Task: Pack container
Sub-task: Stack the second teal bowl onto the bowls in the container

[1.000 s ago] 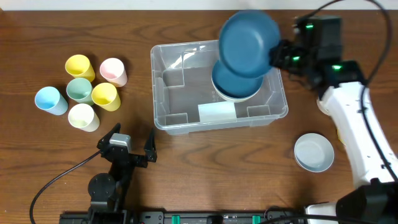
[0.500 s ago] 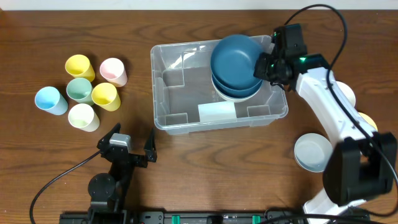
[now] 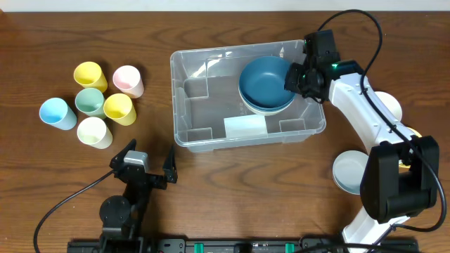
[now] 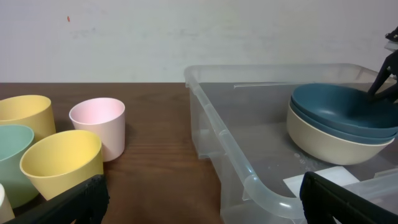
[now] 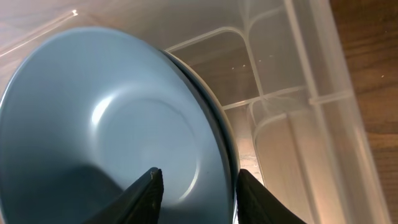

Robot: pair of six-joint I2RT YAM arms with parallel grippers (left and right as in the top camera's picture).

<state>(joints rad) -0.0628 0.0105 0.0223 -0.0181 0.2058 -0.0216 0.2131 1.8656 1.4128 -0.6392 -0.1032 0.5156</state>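
Note:
The container [image 3: 184, 105] is a large clear bin at the table's middle, with a pale label [image 3: 245, 126] on its base. In its right half sits a stack of bowls with a dark blue bowl [image 3: 264, 79] on top and a cream bowl [image 4: 323, 142] at the bottom. My right gripper [image 3: 295, 76] straddles the top bowl's right rim. Its jaws are apart, one finger [image 5: 146, 193] inside the blue bowl [image 5: 106, 130] and the other outside. My left gripper [image 3: 149, 159] stands open near the front edge, left of the container [image 4: 249, 180], holding nothing.
Several pastel cups stand grouped at the left, among them a pink cup [image 3: 129, 79] and a yellow cup [image 3: 90, 74]. A pale blue bowl [image 3: 354, 171] sits at the front right. A white bowl [image 3: 391, 105] shows partly behind the right arm.
The right arm has brought the dark blue bowl down from above the container onto the stack inside. Its jaws have spread apart. The left arm has not moved.

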